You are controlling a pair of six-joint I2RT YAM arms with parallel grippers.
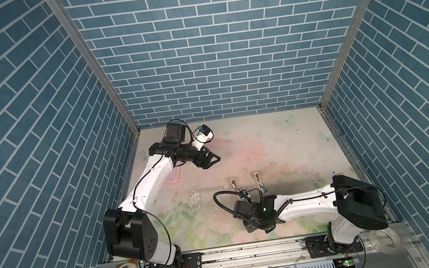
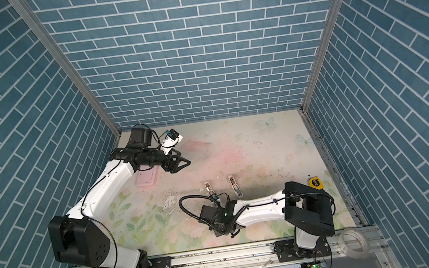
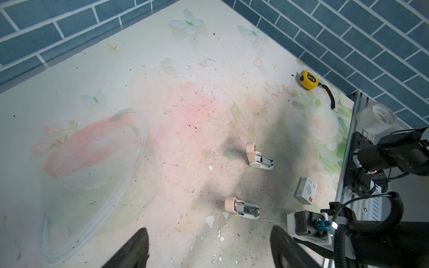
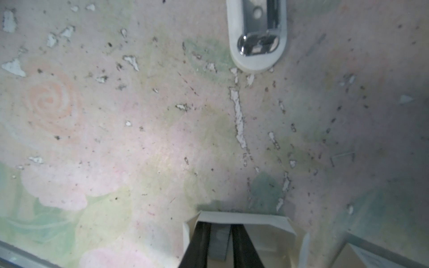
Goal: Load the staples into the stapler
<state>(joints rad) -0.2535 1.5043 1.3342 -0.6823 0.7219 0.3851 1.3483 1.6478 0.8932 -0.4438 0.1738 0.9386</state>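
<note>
Grey staples (image 4: 218,246) between right end effector's fingers, in white tray (image 4: 267,220)

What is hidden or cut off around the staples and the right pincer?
The right pincer: hidden under its own wrist in both top views.
The staples: seen in the right wrist view only; the fingers cover the strip's sides.
The tray: cut off by that view's bottom edge.
The box: print too small, left wrist view.
</note>
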